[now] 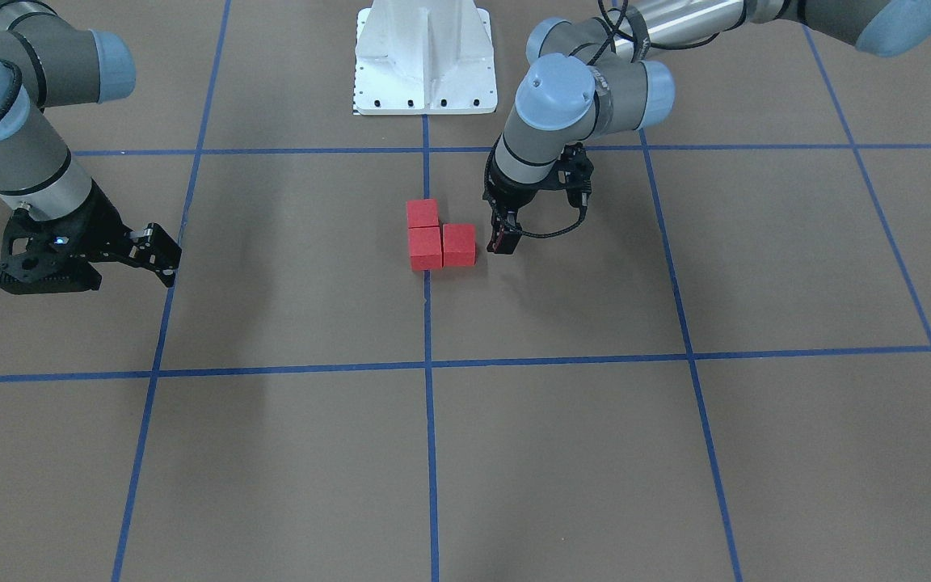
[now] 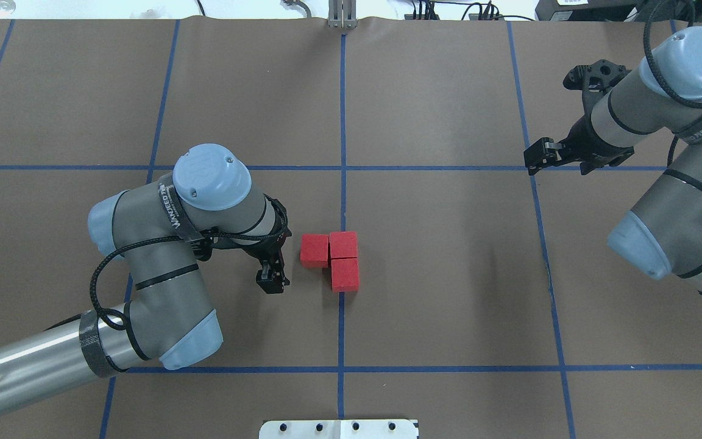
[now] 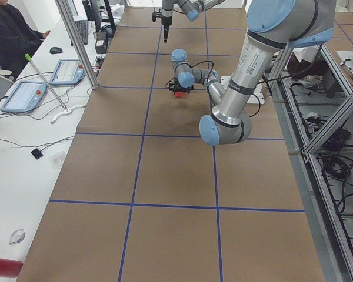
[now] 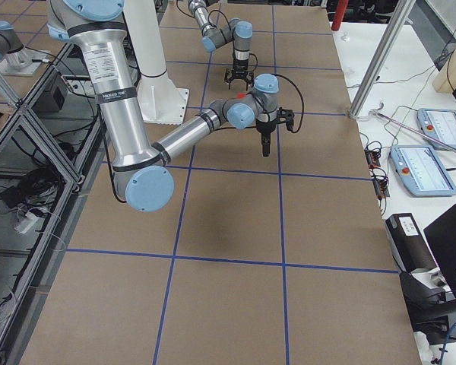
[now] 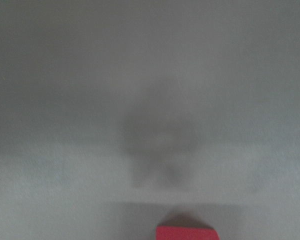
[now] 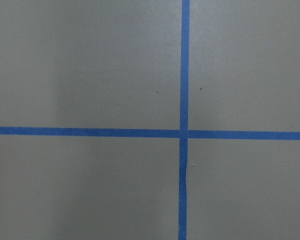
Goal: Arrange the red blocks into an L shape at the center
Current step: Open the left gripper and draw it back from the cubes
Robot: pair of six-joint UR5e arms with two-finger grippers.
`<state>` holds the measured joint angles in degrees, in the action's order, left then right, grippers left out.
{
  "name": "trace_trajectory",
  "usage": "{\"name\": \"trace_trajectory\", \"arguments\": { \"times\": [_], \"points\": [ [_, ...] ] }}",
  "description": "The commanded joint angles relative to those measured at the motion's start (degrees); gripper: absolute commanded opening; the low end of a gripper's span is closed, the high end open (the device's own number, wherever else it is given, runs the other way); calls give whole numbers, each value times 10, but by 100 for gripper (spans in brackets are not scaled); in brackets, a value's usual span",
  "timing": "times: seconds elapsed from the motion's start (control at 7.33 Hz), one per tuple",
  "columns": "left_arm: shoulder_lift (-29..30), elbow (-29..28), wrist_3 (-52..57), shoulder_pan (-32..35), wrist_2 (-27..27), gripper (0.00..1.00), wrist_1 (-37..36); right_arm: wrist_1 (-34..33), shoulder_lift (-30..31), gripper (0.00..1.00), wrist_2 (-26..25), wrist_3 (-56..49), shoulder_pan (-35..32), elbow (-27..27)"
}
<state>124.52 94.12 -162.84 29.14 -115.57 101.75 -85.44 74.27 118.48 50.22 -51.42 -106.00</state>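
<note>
Three red blocks lie touching in an L on the brown table on the centre blue line, between two crossings: one [image 2: 314, 250] on the left, one [image 2: 343, 244] beside it, one [image 2: 345, 274] nearer the robot. The front view shows them too [image 1: 425, 247]. My left gripper [image 2: 272, 278] is low over the table just left of the L, apart from it, its fingers open and empty; the front view shows it as well [image 1: 504, 240]. A red block's edge [image 5: 186, 233] shows at the bottom of the blurred left wrist view. My right gripper [image 2: 535, 158] hovers far right, open and empty.
The white robot base plate [image 1: 425, 61] stands behind the blocks. Blue tape lines [image 6: 184, 134] divide the table into large squares. A side desk with tablets [image 3: 23, 97] and a seated person [image 3: 6, 29] lies beyond the table's far edge.
</note>
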Motion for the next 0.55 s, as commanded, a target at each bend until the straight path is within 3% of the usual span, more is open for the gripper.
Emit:
{"name": "trace_trajectory", "arguments": {
  "times": [0.0,0.41],
  "points": [
    [0,-1,-1,-26,3,100,0,0,0,100,0,0,0,0],
    [1,0,0,-32,3,100,0,0,1,100,-1,-1,0,0]
  ]
}}
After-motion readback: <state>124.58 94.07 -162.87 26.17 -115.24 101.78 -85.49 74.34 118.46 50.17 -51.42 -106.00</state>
